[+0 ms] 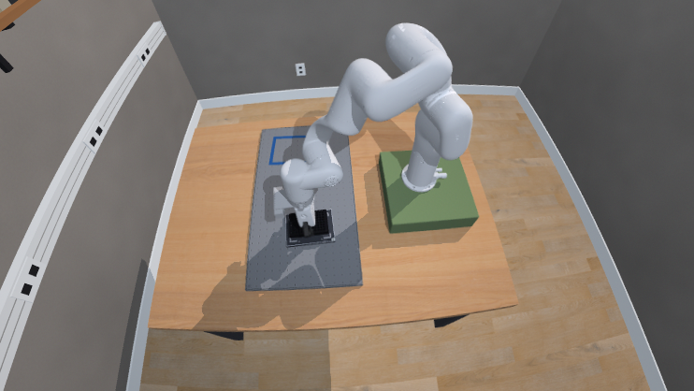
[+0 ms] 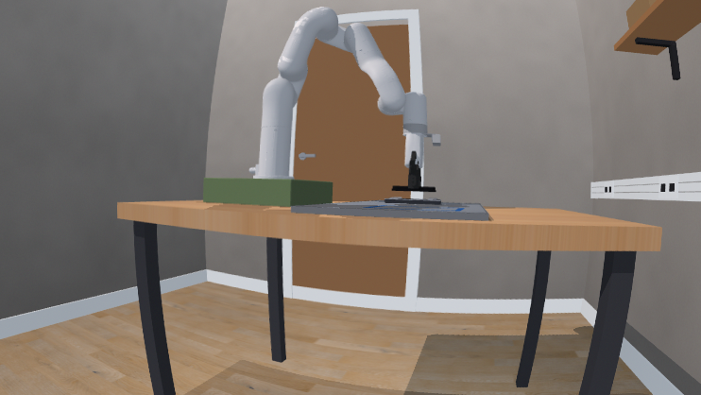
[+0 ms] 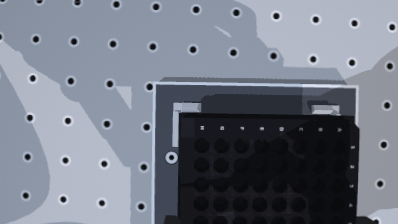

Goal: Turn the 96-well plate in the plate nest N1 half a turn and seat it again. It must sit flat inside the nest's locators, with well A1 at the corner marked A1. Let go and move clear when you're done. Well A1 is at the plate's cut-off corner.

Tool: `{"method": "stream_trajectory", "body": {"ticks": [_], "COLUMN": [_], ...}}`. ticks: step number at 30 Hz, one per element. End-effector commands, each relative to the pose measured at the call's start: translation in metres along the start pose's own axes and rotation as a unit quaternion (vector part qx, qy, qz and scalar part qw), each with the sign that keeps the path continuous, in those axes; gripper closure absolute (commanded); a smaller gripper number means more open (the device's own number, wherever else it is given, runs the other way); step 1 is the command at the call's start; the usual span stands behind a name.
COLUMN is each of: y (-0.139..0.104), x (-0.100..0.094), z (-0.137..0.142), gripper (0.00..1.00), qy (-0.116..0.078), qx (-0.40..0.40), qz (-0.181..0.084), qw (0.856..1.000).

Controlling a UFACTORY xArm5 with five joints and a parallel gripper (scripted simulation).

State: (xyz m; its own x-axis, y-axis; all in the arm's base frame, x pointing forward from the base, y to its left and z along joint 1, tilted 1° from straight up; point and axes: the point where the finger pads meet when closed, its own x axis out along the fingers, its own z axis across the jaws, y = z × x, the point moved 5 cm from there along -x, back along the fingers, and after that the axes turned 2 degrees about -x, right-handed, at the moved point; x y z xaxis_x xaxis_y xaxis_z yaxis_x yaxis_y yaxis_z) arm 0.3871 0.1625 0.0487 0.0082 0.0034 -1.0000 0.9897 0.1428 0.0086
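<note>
Table (image 1: pixel 209 209) (image 2: pixel 392 236) bears the board (image 1: pixel 335 271) (image 2: pixel 431 214) (image 3: pixel 90 25), with the green block (image 1: pixel 432 206) (image 2: pixel 245 191) at its 3 o'clock, top view. Claw (image 1: pixel 307 229) (image 2: pixel 414 186) (image 3: pixel 270 220), fingers wide, grips the plate (image 1: pixel 322 219) (image 2: pixel 400 188) (image 3: pixel 270 165) just above the nest (image 1: pixel 310 241) (image 2: pixel 434 201) (image 3: pixel 165 190), apart from it; wrist view puts A1 (image 3: pixel 339 146) toward 1 o'clock.

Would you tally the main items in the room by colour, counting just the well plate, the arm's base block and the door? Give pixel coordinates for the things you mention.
Black: 1, the well plate (image 1: pixel 321 222) (image 2: pixel 398 188) (image 3: pixel 270 165)
Green: 1, the base block (image 1: pixel 426 210) (image 2: pixel 245 191)
Brown: 1, the door (image 2: pixel 352 117)
Total: 3
</note>
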Motion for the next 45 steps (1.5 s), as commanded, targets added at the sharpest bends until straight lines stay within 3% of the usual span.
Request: {"method": "stream_trajectory", "body": {"ticks": [1,30,45], "y": [0.001,0.001,0.001], "x": [-0.007,-0.052,-0.058], "z": [-0.001,-0.001,-0.001], "gripper": [1.00,1.00,1.00], "qy": [-0.002,-0.002,-0.002], "qx": [0.000,0.000,0.000], "qz": [0.002,0.002,0.002], "qw": [1.000,1.000,1.000]}}
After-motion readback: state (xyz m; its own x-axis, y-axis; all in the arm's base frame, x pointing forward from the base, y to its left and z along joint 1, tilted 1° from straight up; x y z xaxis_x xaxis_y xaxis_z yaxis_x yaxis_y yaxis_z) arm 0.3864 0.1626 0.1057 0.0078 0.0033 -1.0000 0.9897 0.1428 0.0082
